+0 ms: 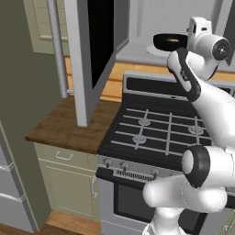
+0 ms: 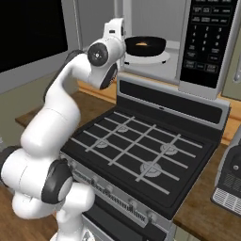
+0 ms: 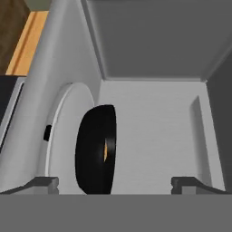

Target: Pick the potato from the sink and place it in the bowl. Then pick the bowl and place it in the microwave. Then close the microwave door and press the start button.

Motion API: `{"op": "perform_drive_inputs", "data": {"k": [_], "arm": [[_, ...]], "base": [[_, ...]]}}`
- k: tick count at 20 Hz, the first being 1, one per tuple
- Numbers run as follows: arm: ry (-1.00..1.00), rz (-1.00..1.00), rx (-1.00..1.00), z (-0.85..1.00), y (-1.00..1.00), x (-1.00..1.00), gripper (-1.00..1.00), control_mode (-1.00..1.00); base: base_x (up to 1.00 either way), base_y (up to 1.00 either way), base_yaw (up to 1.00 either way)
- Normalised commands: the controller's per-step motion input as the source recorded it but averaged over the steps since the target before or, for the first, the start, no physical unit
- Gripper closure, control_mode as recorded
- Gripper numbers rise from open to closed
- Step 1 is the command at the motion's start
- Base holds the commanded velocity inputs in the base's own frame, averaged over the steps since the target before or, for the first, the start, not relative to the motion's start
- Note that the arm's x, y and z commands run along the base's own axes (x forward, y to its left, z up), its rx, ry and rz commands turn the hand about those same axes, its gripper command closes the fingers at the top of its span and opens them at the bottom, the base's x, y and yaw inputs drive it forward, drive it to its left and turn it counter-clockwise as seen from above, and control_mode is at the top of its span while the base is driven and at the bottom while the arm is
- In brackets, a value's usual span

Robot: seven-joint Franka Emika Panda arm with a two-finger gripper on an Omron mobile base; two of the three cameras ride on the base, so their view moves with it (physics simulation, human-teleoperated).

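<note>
1. Right base view puts the bowl (image 2: pixel 145 45) at the upper centre of the frame, sitting on the white turntable (image 2: pixel 162 57) inside the microwave (image 2: pixel 207 42), with the potato (image 2: pixel 141 44) showing as an orange patch inside it.
2. Left base view shows the same bowl at the upper right of the frame, just beyond the arm's wrist, with the microwave door (image 1: pixel 89 50) swung wide open at the upper left.
3. Hand view, rolled on its side, shows the bowl at the lower centre of the frame and 2 fingertips (image 3: pixel 43 183) spread far apart at the bottom corners, neither touching it.
4. The gripper (image 3: pixel 115 186) is released and holds nothing; the bowl stands free between and beyond its tips.
5. Done, as I judge it: potato into the bowl, and bowl into the microwave.
6. Left to do: draw the arm clear of the cavity, swing the door shut, and press the start button on the keypad (image 2: pixel 207 35) at the upper right of the right base view.
7. Count: 1 potato, 1 bowl, 1 microwave, 1 microwave door, 1 turntable, 1 keypad.
8. Count of the rest: 1 stove (image 2: pixel 141 150) below the microwave, with 4 burners visible under its grates, and 1 wooden counter (image 1: pixel 64 126) at the left of the left base view.
</note>
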Motion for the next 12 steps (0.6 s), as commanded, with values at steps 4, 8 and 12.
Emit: {"op": "perform_drive_inputs", "data": {"k": [4,8,12], "arm": [[0.21,0.0,-0.01,0.33,0.16,-1.0,-1.0,-1.0],[0.12,0.0,0.0,0.06,0.37,-1.0,-1.0,-1.0],[0.0,-0.02,0.01,-0.01,0.51,-1.0,-1.0,-1.0]], "base": [[0.0,0.0,0.0],[0.0,0.0,0.0],[0.0,0.0,0.0]]}}
